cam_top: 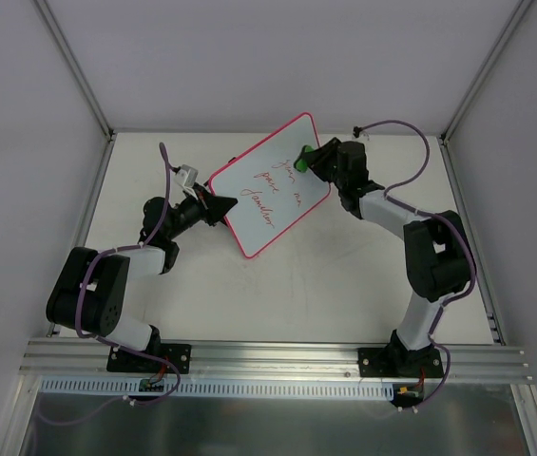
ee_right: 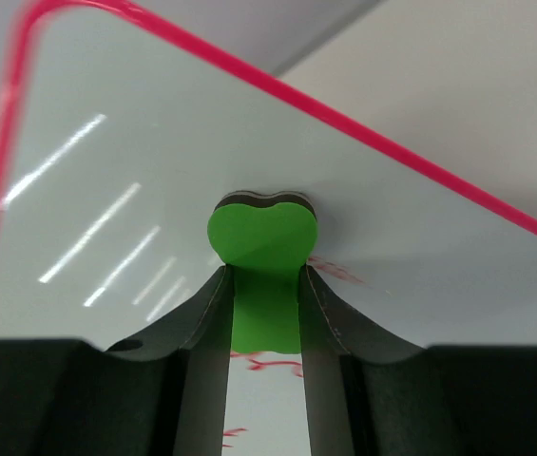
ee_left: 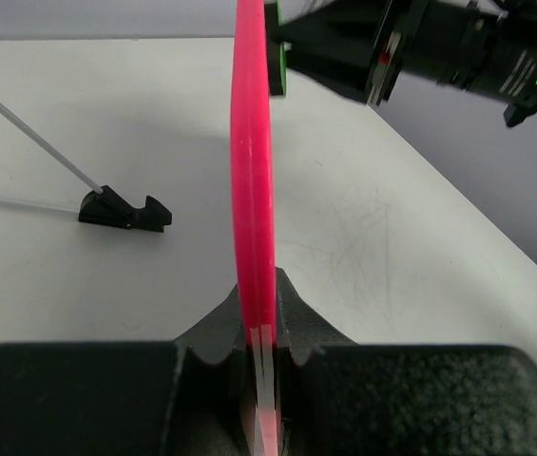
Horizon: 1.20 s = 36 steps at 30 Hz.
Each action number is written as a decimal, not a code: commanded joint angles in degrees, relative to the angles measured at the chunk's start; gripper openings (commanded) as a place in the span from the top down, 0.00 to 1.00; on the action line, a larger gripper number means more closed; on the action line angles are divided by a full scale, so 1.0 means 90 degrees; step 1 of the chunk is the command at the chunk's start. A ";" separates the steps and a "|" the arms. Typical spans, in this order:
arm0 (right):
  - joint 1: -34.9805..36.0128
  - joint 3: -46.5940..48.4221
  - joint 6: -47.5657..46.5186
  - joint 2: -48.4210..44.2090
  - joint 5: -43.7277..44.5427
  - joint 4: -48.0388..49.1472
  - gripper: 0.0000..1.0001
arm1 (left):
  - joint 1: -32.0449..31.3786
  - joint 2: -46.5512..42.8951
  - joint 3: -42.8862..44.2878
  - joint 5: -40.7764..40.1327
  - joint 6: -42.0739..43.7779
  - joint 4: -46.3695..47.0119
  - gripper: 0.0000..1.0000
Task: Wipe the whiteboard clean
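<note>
The whiteboard (cam_top: 270,187) is white with a pink-red rim and red handwriting, held up tilted above the table. My left gripper (cam_top: 219,206) is shut on its left edge; in the left wrist view the rim (ee_left: 254,190) runs edge-on up from between the jaws (ee_left: 260,328). My right gripper (cam_top: 312,160) is shut on the green eraser (cam_top: 303,159) and presses it against the board's upper right part. In the right wrist view the eraser (ee_right: 263,249) sits between the fingers on the glossy board (ee_right: 135,171), with red strokes beside and below it.
The board's own stand, thin rods with black feet, sticks out from its back above the table. Grey enclosure walls and metal posts (cam_top: 78,71) surround the white table (cam_top: 344,285). The right arm's body (ee_left: 458,47) shows beyond the board.
</note>
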 commanded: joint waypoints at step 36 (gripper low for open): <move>0.0278 0.0141 0.0120 -0.0145 0.0093 0.0174 1.00 | -0.0099 -0.0200 0.0194 0.0904 0.0215 0.0643 1.00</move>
